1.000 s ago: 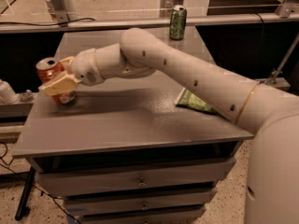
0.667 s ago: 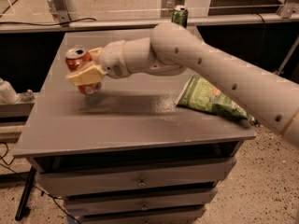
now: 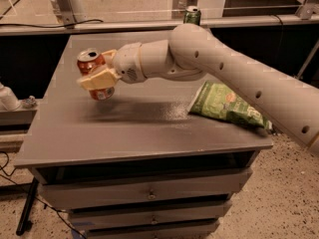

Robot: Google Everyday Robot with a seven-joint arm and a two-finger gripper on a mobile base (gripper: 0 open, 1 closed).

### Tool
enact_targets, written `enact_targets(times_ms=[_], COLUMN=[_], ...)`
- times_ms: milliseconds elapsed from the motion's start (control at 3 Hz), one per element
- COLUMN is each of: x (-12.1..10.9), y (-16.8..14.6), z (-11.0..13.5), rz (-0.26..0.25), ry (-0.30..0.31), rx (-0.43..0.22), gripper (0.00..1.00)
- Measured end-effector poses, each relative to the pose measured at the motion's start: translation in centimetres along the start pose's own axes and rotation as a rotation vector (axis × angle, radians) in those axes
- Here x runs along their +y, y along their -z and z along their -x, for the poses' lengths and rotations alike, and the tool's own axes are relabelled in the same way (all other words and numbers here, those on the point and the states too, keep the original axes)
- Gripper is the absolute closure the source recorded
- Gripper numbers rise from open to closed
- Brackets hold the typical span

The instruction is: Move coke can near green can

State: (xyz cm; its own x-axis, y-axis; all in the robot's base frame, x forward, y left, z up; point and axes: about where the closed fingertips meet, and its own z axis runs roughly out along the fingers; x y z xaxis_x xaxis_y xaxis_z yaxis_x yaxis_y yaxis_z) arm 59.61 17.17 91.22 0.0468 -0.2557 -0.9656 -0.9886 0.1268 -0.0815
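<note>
The coke can (image 3: 90, 63) is hanging tilted over the left part of the table (image 3: 129, 131). Its silver top is leaning toward the left rear corner and its base is pointing down and to the right. It is looking clear of the surface, and its shadow is lying on the grey top just beneath and to the right. The gripper (image 3: 101, 73) is pinching the can across its middle. One cream finger (image 3: 97, 79) is crossing the can's front and the other is showing behind it near the rim. The arm (image 3: 214, 66) is reaching in from the right, passing over the table's rear half and over the right edge.

The green can (image 3: 192, 15) is standing upright at the far edge, right of centre, well apart from the coke can. Its lower part is hiding behind the arm. The far edge to the left of it is lying bare.

A chip bag (image 3: 224, 106) is lying flat near the right edge, its right end reaching that edge under the arm. The middle and the front left of the table are lying open, from the shadow up to the front edge. The table's left edge is running near the coke can. Drawers (image 3: 149, 195) are sitting below the front edge.
</note>
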Motion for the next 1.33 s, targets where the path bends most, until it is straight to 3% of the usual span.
enact_targets(times_ms=[333, 667, 1000, 1333], x=[-1.2, -4.1, -8.1, -12.4], y=[0.7, 5.0, 10.6, 16.4], z=[0.9, 4.3, 5.4, 4.9], rz=[-0.025, -0.152, -0.300, -0.423], ry=[0.056, 0.174, 0.220, 0.204], rx=[-0.022, -0.061, -0.063, -0.070], gripper=[1.00, 1.00, 1.00, 1.00])
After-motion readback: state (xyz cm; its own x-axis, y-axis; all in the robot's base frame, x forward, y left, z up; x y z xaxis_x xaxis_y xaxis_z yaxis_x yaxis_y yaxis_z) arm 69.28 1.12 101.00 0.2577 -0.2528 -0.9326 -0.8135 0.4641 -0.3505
